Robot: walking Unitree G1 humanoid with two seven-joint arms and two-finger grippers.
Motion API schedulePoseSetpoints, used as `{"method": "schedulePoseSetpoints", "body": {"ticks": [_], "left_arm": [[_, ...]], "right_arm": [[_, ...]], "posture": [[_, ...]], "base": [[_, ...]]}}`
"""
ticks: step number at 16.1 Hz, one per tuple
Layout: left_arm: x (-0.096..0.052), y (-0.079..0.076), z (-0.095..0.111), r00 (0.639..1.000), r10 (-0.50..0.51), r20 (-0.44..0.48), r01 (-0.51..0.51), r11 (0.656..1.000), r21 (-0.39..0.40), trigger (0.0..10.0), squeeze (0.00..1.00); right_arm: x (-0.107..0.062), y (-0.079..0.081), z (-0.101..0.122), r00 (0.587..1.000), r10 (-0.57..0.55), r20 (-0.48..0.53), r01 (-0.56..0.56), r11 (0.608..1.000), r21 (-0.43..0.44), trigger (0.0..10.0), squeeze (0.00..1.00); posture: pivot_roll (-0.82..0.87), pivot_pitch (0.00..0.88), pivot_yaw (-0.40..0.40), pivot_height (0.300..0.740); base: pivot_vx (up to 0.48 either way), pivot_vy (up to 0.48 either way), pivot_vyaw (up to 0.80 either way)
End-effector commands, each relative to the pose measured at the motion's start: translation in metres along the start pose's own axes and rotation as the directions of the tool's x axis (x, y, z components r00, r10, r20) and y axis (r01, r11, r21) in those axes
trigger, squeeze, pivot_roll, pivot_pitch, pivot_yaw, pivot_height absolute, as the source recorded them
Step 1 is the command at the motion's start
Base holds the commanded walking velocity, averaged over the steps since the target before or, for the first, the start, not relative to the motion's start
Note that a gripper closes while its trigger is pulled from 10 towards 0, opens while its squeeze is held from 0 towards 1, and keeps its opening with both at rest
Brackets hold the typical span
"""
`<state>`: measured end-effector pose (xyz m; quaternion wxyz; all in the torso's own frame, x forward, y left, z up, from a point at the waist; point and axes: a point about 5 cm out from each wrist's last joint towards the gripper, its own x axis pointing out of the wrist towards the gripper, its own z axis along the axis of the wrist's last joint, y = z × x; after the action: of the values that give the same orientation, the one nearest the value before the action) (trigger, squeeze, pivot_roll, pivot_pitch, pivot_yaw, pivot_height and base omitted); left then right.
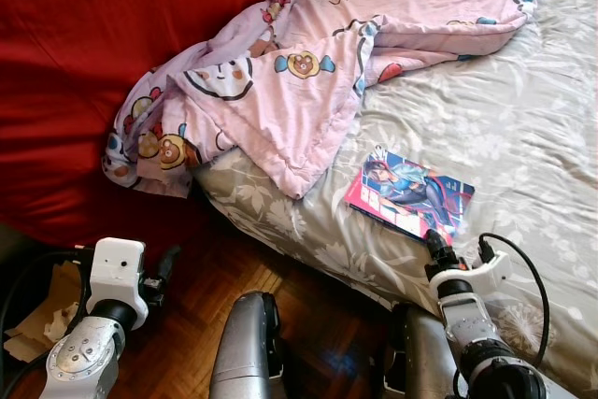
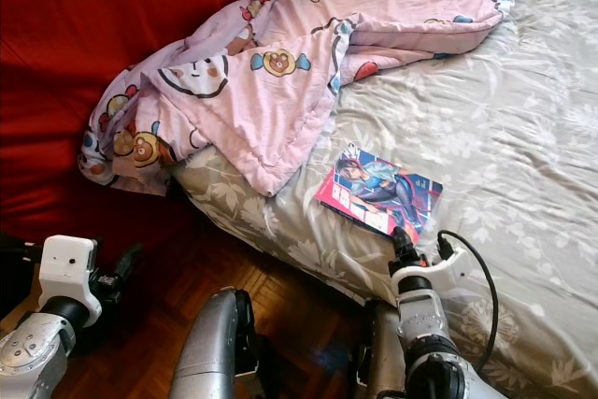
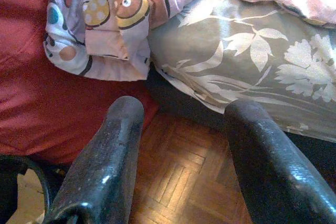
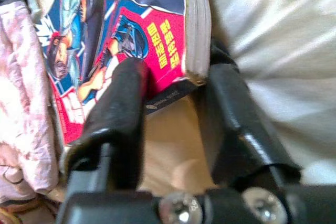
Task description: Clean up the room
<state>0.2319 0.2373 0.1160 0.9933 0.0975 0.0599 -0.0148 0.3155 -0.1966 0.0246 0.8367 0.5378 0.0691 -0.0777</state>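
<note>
A comic book (image 1: 409,195) with a blue and red cover lies flat on the grey floral bed sheet (image 1: 495,119), near the bed's edge. My right gripper (image 1: 436,248) sits at the book's near corner. In the right wrist view its fingers (image 4: 123,103) are open and straddle that corner of the book (image 4: 152,19), one over the cover, the other beside the page edge. A pink cartoon blanket (image 1: 299,72) is crumpled over the bed's corner and hangs off it. My left gripper (image 3: 184,111) is open and empty, high over the parquet floor (image 3: 184,182) by the bed's corner.
A large red cloth-covered surface (image 1: 84,63) runs along the left, beside the bed. Torn cardboard (image 1: 42,315) lies in a black bin at the lower left. My silver legs (image 1: 245,348) stand close to the bed's edge on the parquet (image 1: 308,306).
</note>
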Motion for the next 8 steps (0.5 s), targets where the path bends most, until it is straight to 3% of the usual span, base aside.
{"method": "schedulePoseSetpoints", "body": {"ticks": [1,6,8], "left_arm": [[-0.002,0.004,-0.007,1.000,0.010,-0.028,-0.010,1.000,0.021,10.0,0.00],[0.009,0.001,-0.011,0.999,0.024,-0.025,-0.024,1.000,0.003,10.0,0.00],[0.019,-0.003,-0.015,0.999,0.033,-0.021,-0.033,0.999,-0.023,10.0,0.00]], "right_arm": [[-0.002,-0.001,-0.014,0.999,-0.008,-0.049,0.008,1.000,0.015,0.0,0.00],[0.006,0.015,0.001,0.997,0.064,0.049,-0.064,0.998,-0.006,0.0,0.00],[0.010,0.028,0.005,0.989,0.127,0.070,-0.113,0.978,-0.175,0.0,0.00]], "posture": [[0.34,0.262,0.125,0.587],[0.31,0.218,0.112,0.587],[0.28,0.183,0.102,0.587]], "base": [[0.000,0.000,0.00],[0.000,0.000,0.00],[0.000,0.000,0.00]]}}
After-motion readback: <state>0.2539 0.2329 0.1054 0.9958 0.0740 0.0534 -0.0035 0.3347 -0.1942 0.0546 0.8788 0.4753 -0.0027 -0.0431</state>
